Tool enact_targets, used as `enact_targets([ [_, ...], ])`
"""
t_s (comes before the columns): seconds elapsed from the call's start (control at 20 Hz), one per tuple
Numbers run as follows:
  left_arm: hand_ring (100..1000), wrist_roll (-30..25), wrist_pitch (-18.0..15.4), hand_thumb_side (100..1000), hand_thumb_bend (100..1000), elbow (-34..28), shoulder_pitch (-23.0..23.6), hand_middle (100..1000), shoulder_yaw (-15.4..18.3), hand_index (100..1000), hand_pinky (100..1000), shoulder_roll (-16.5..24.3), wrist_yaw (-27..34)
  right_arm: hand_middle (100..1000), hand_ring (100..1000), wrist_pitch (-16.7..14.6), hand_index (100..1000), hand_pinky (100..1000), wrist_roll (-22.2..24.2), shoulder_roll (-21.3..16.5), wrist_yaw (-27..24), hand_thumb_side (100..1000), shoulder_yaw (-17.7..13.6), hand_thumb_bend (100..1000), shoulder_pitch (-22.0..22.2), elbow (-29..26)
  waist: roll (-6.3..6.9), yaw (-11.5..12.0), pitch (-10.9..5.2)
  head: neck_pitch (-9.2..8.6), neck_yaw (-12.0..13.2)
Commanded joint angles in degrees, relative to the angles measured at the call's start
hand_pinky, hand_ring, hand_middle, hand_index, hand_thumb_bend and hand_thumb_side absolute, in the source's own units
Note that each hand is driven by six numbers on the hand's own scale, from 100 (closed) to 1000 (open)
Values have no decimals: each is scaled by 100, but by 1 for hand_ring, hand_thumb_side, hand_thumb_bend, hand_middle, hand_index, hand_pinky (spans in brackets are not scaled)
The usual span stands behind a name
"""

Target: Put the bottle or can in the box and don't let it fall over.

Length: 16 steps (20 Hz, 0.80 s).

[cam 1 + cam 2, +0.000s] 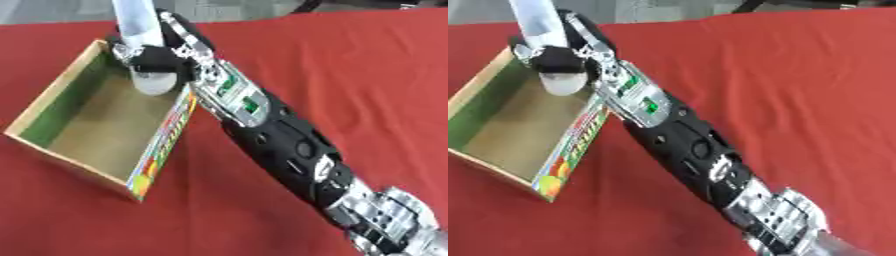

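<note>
Bottle in right hand above box

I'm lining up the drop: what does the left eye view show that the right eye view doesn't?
Only the left eye view shows the whole shallow wooden box, including its near left corner. Only the right eye view shows more red tablecloth to the arm's right. Both show the right hand curled round the pale cylindrical bottle, its base over the box's far end.

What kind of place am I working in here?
Likely a test or demo table indoors: a red cloth, one open wooden box, and the right hand holding a pale bottle over it.
</note>
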Motion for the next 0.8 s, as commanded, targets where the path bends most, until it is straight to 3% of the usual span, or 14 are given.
enact_targets([
  [0.05, 788, -58, 4, 778, 372, -78, -103, 779, -14, 808, 818, 53, 48, 116, 513, -39, 132, 774, -50, 43, 86, 100, 22, 100, -154, 153, 32, 105, -40, -282, -153],
  [0.3, 788, -60, 7, 779, 373, -83, -133, 779, -7, 809, 818, 53, 55, 125, 523, -130, 136, 775, -83, 129, 31, 100, -44, 100, -107, 529, 10, 222, 47, -310, -198],
  [0.5, 788, -51, 12, 779, 373, -82, -128, 779, -3, 809, 817, 46, 49, 219, 595, -128, 186, 785, -13, 149, -37, 100, -61, 100, -74, 734, -16, 223, 60, -279, -218],
  [0.55, 788, -49, 10, 780, 373, -84, -128, 779, 0, 810, 818, 47, 47, 316, 673, -121, 260, 796, 5, 145, -22, 100, -64, 189, -69, 756, -20, 220, 59, -270, -221],
  [0.6, 788, -46, 8, 780, 373, -88, -124, 779, 5, 810, 818, 49, 45, 316, 673, -113, 274, 796, 23, 141, 6, 100, -67, 210, -63, 768, -21, 218, 57, -263, -222],
  [0.65, 788, -39, 6, 779, 372, -91, -117, 779, 13, 810, 818, 54, 42, 462, 768, -110, 460, 819, 48, 133, 43, 100, -69, 411, -59, 768, -23, 212, 52, -252, -221],
  [0.7, 788, -29, 4, 780, 373, -92, -107, 779, 22, 810, 818, 57, 39, 511, 796, -114, 522, 832, 77, 119, 104, 100, -69, 461, -59, 753, -25, 206, 47, -241, -220],
  [0.75, 787, -21, 2, 779, 373, -93, -98, 779, 29, 810, 818, 60, 37, 629, 853, -121, 677, 866, 110, 98, 210, 100, -62, 567, -63, 728, -27, 199, 41, -233, -217],
  [0.8, 788, -14, 1, 780, 373, -94, -86, 779, 34, 811, 818, 63, 35, 677, 867, -130, 728, 879, 167, 85, 311, 100, -62, 594, -67, 690, -27, 191, 34, -226, -209],
])
